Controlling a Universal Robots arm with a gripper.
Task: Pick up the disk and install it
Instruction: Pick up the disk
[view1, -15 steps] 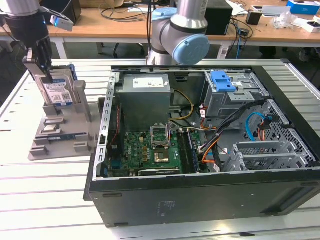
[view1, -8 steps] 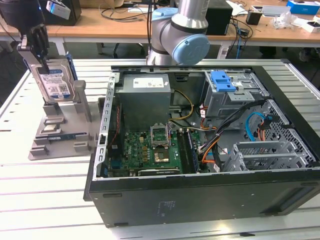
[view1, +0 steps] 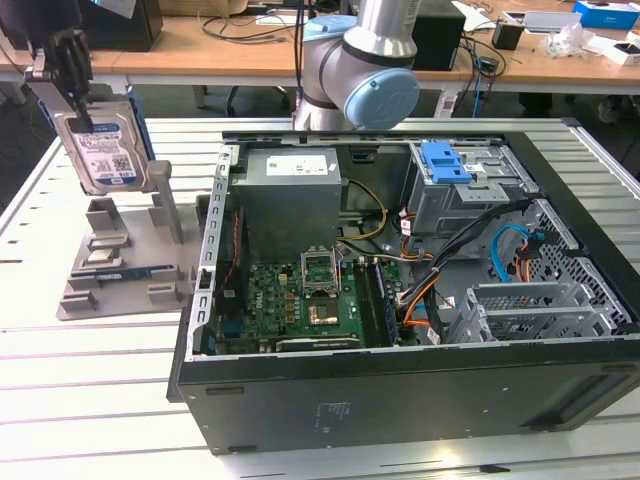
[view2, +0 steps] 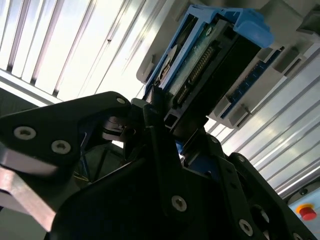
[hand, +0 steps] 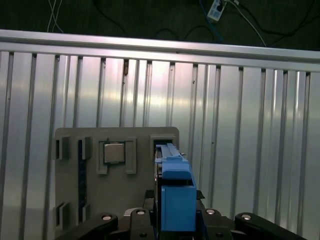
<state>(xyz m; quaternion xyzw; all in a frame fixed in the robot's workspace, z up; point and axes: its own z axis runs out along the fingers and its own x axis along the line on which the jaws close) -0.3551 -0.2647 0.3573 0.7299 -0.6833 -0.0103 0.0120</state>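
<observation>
The disk (view1: 102, 150), a silver-grey hard drive with a blue-and-white label and blue side rails, hangs upright in the air at the exterior view's left. My gripper (view1: 72, 105) is shut on its upper end. It hangs just above the grey holder stand (view1: 120, 265) and clear of it. In the second wrist view the disk (view2: 210, 65) sticks out from between the black fingers (view2: 155, 130). In the first wrist view its blue rail (hand: 175, 192) stands edge-on over the stand (hand: 70, 175).
An open computer case (view1: 400, 390) lies on the slatted metal table (view1: 90, 380). Inside it are a grey power supply (view1: 290, 195), a motherboard (view1: 300, 300) and a metal drive cage with a blue bracket (view1: 445, 165). A square chip (hand: 114, 152) sits in the stand.
</observation>
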